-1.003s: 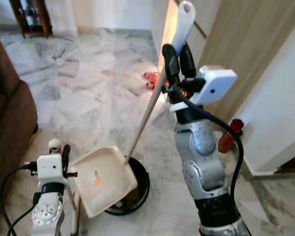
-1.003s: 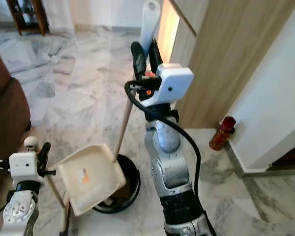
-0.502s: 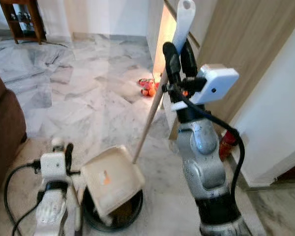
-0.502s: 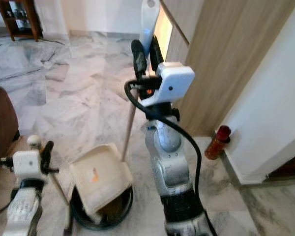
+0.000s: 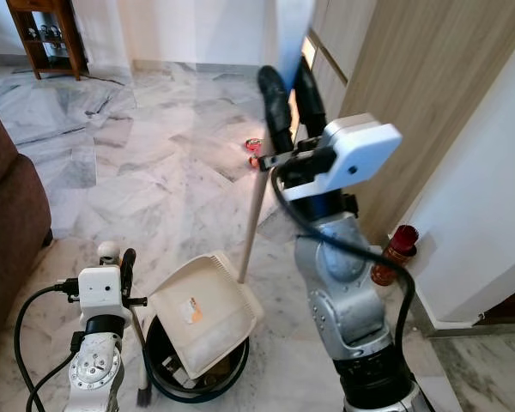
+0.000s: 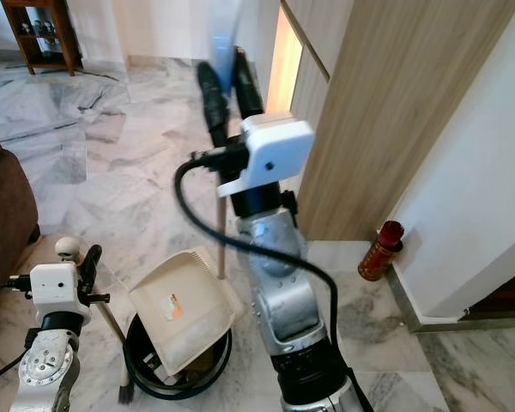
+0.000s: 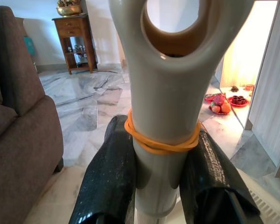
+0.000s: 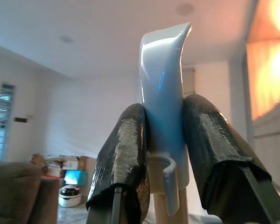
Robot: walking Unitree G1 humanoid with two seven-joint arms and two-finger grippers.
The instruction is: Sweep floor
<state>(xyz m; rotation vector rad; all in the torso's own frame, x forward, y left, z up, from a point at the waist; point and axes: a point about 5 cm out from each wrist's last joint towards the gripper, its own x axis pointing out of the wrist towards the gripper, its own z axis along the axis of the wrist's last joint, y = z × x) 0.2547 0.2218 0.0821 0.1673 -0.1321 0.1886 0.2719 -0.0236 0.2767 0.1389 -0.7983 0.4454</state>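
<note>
The right gripper [image 5: 285, 94] has its jaws clamped on the dustpan handle [image 5: 251, 215]; the cream dustpan [image 5: 204, 311] tilts over a black bin [image 5: 167, 378]. The left gripper [image 7: 161, 177] clamps the broom handle [image 7: 170, 93], low beside the bin.

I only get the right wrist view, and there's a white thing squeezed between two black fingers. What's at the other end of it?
Observer: That's the right gripper, shut on the dustpan handle. The pole runs down to a cream dustpan, which is tilted over a black bin.
Operator: Ooh! And what's the other arm doing?
Observer: The left gripper is down low beside the bin, shut on a brush handle with an orange rubber band around it.
</note>
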